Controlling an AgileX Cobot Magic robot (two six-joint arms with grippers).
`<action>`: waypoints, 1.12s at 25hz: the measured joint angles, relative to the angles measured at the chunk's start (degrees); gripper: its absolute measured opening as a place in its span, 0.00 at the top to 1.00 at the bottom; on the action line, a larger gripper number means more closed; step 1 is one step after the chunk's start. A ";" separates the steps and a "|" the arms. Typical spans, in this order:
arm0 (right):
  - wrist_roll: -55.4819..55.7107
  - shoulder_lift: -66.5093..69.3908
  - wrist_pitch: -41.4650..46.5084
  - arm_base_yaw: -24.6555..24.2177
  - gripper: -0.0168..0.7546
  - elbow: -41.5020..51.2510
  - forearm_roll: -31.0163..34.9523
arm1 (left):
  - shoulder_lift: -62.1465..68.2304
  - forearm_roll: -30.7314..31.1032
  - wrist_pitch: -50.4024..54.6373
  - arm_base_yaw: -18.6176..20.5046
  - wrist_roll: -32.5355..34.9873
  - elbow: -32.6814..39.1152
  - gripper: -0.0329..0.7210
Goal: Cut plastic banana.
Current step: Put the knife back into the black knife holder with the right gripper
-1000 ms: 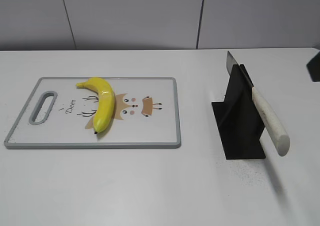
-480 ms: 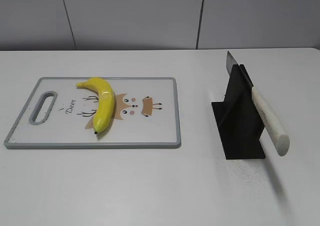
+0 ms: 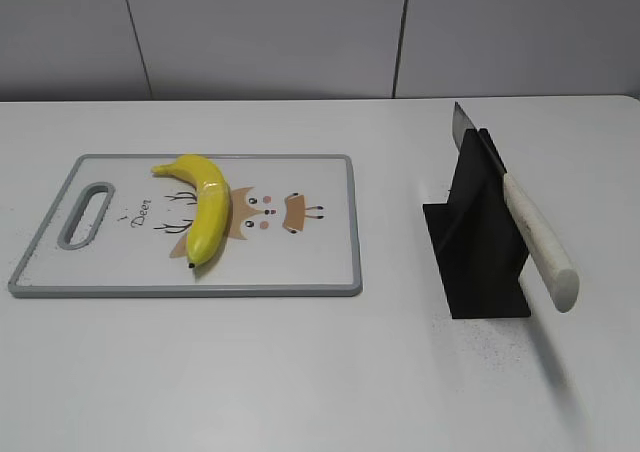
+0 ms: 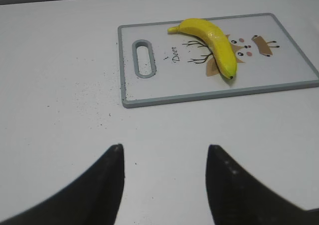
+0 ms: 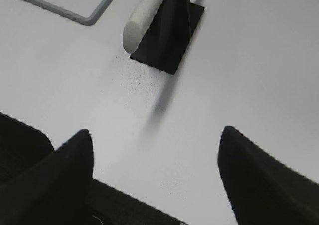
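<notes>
The left claw (image 4: 164, 158) is spread wide, its two dark fingers (image 4: 107, 177) far apart, and it holds nothing; it hangs over a bare part of the white desk (image 3: 300, 372), well apart from the cutting board (image 4: 279, 68). The right claw (image 5: 154, 153) is spread wide too, with nothing between its fingers (image 5: 75, 155), and it touches nothing. It hangs above the desk near the black knife stand (image 5: 172, 36). In the wide view from the front, neither claw can be seen. The plastic banana (image 3: 205, 207) lies flat on the white cutting board (image 3: 300, 262) with the gray rim, on the left side of the desk. Its stem points toward the far left and its dark tip points toward the front edge of the board. The banana is whole. It covers part of a drawing of a little deer face, and beside it the word "Deer" (image 3: 139, 213) is written in thin black letters. The board has a long handle hole (image 3: 86, 214) at its left end. On the right side of the desk, well apart from the board, stands the black knife stand (image 3: 480, 242). A knife (image 3: 515, 207) leans in it at a slant, with its white handle (image 3: 540, 242) sticking out toward the front and its gray blade tip pointing up at the back.
</notes>
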 joint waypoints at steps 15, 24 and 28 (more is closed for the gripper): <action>-0.37 -10.10 -0.14 0.00 0.22 0.00 -2.18 | 0.00 0.00 0.00 0.00 0.00 0.00 0.27; -0.37 -10.12 -0.14 -7.64 0.23 0.00 -2.12 | 0.00 0.00 0.00 0.00 0.00 0.00 0.27; -0.37 -10.12 -0.14 -12.84 0.23 0.00 -2.12 | 0.00 0.00 0.00 0.00 0.00 0.00 0.27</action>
